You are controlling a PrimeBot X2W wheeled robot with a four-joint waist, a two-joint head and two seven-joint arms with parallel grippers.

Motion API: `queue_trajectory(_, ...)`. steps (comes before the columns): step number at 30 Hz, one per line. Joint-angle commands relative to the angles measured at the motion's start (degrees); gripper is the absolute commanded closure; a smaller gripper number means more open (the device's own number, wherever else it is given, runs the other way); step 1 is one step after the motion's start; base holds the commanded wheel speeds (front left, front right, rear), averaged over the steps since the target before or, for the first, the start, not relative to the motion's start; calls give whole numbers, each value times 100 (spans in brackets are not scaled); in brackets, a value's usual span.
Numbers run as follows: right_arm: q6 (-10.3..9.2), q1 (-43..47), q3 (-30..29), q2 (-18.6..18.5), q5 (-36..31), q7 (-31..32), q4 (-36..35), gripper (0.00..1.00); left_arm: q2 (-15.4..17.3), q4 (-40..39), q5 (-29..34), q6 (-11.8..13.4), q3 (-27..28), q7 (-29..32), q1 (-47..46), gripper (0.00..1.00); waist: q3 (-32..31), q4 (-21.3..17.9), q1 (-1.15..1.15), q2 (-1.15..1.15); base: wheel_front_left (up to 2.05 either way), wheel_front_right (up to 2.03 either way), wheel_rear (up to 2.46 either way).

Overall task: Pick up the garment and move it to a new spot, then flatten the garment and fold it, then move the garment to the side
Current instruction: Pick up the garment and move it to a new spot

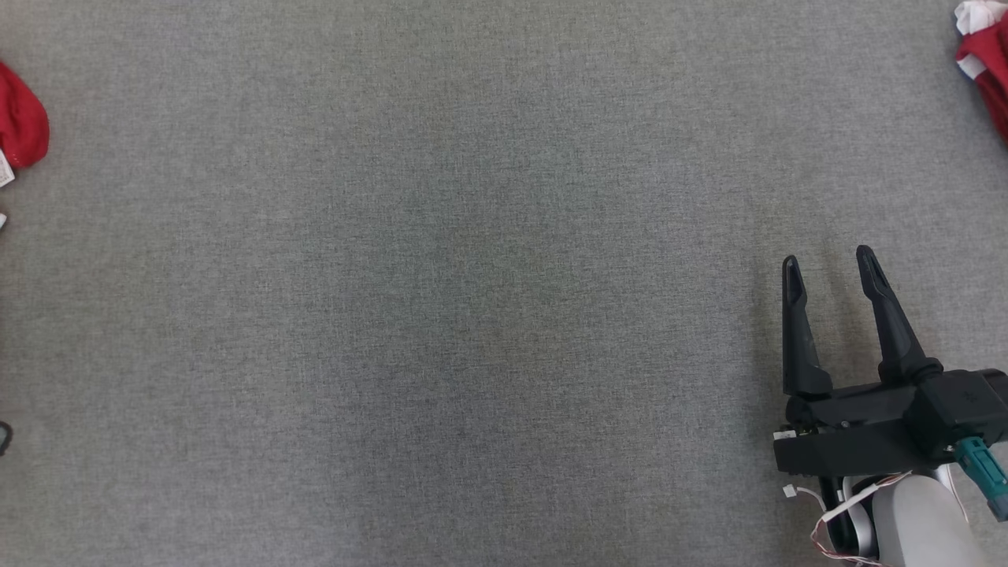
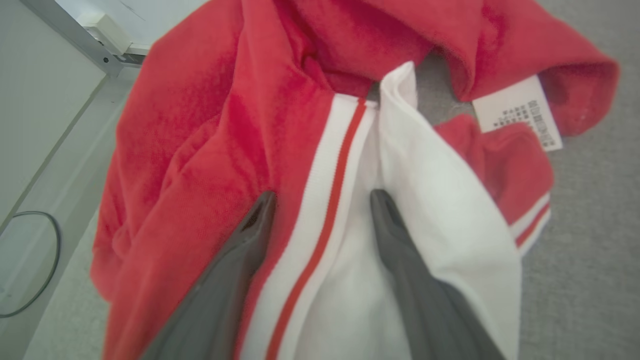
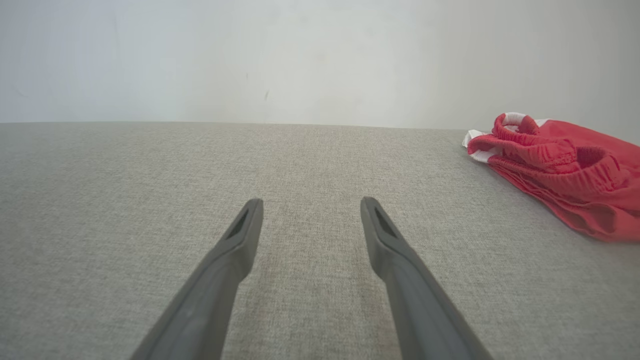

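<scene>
While left hand (image 2: 323, 195), right hand (image 1: 827, 257) wide, garment (image 2: 200, 150) bunched, striped band (image 2: 327, 165) along left fingers (image 2: 235, 270).

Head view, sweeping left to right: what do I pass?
Red garment at the left edge → bare grey surface → right gripper, open → red-and-white garment in the top right corner.

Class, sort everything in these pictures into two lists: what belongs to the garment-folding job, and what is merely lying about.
Belongs to the job: red-and-white garment under the open left gripper; open right gripper; grey cloth surface.
Lying about: second red garment at the far right, probably; black cable beyond the surface's edge.
</scene>
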Motion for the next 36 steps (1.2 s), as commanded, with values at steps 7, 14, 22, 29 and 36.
queue_trajectory(7,-16,-11,-23,-2,52,28,-13,0,13,380,21,14,-148,-360,-236,100,-76,11,0,-1,0,0,0)
queue_trajectory(14,-16,69,-24,41,116,36,68,0,7,176,237,377,-115,-1966,-763,100,-436,91,0,-1,0,0,0)
queue_trajectory(22,-16,162,54,94,228,14,330,0,-244,-697,558,329,-396,-2365,-1446,100,-1021,108,0,-1,0,0,0)
queue_trajectory(29,-16,255,134,225,315,-11,589,0,-721,-1918,783,375,-849,-2296,-1732,100,-1374,-148,0,-1,0,0,0)
queue_trajectory(36,-15,231,180,335,417,-23,746,0,-1212,-3176,956,416,-1431,-1865,-1754,100,-1683,-661,0,-1,0,0,0)
